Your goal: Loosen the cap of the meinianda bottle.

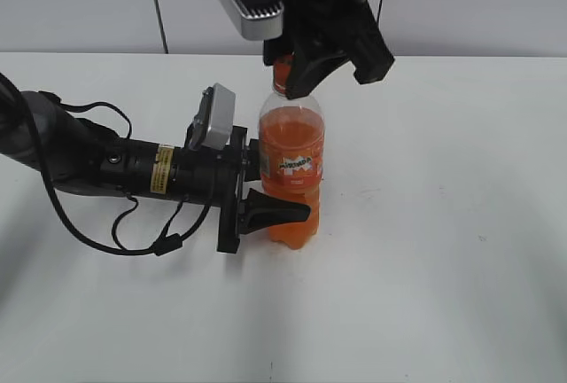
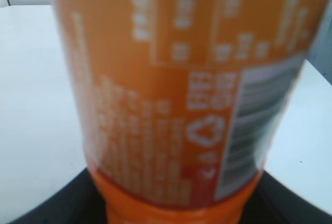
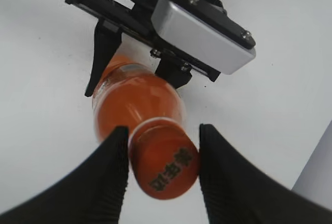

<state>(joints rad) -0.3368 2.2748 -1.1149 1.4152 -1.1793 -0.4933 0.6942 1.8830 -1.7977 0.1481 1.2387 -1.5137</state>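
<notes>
There is 1 meinianda bottle (image 1: 291, 170), 1 cap (image 3: 165, 166) and 2 grippers. The bottle stands upright on a plain white table (image 1: 443, 268), near the middle in the exterior view, with orange liquid filling it almost to the shoulder and its orange label facing the camera. Behind the table runs a pale grey wall (image 1: 80, 2) with 2 thin dark vertical seams. The left gripper (image 1: 266, 183) lies low and horizontal, reaching in from the left with its cabled arm resting near the tabletop; its 2 black fingers (image 1: 276, 210) sit on either side of the bottle's lower body and clamp it below the label. The left wrist view is filled by the blurred back of that label, with a barcode at the right. The right gripper (image 3: 163, 175) comes down from above, pointing at the bottle's top. In the right wrist view its 2 ribbed fingers (image 3: 111, 182) flank the cap, the left one touching or nearly touching its side, the right one with a slim gap; whether it grips I cannot tell.
</notes>
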